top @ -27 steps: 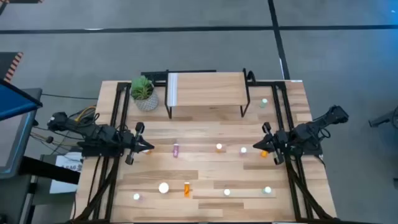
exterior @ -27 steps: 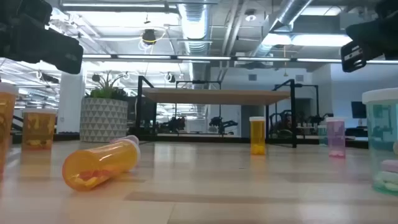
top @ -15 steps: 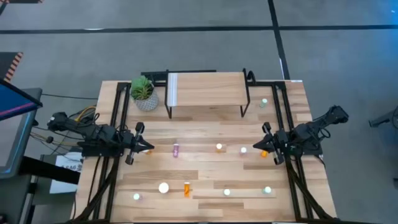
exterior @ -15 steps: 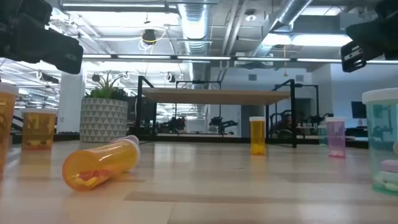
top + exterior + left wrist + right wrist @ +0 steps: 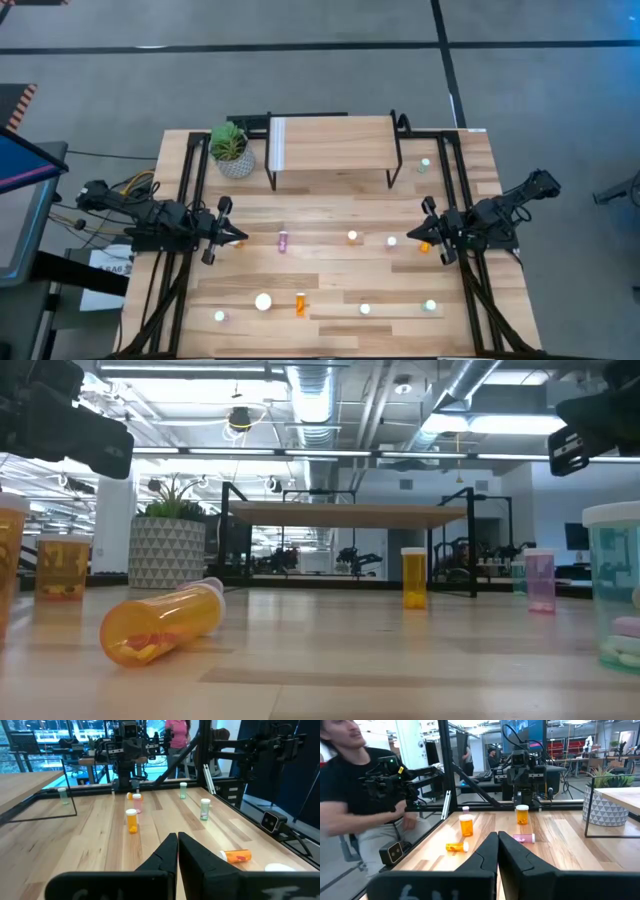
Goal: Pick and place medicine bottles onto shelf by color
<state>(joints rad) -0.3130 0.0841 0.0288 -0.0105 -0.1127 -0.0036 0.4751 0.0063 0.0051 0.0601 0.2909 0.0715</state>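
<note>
Robotics lab in an open industrial hall. Exposed ceiling ducts (image 5: 320, 390) and strip lights (image 5: 200, 372) overhead, grey concrete floor (image 5: 300, 80) around the wooden bench (image 5: 340, 280). More benches with robot arms (image 5: 522, 762) and monitors (image 5: 520, 730) behind; a person (image 5: 350, 800) sits beside the rig.

My left gripper (image 5: 240, 238) and right gripper (image 5: 412, 239) face each other across the table (image 5: 330, 290); medicine bottles (image 5: 352, 237) stand scattered between them, before the shelf (image 5: 330, 145), the potted plant (image 5: 231, 150) left of it.
</note>
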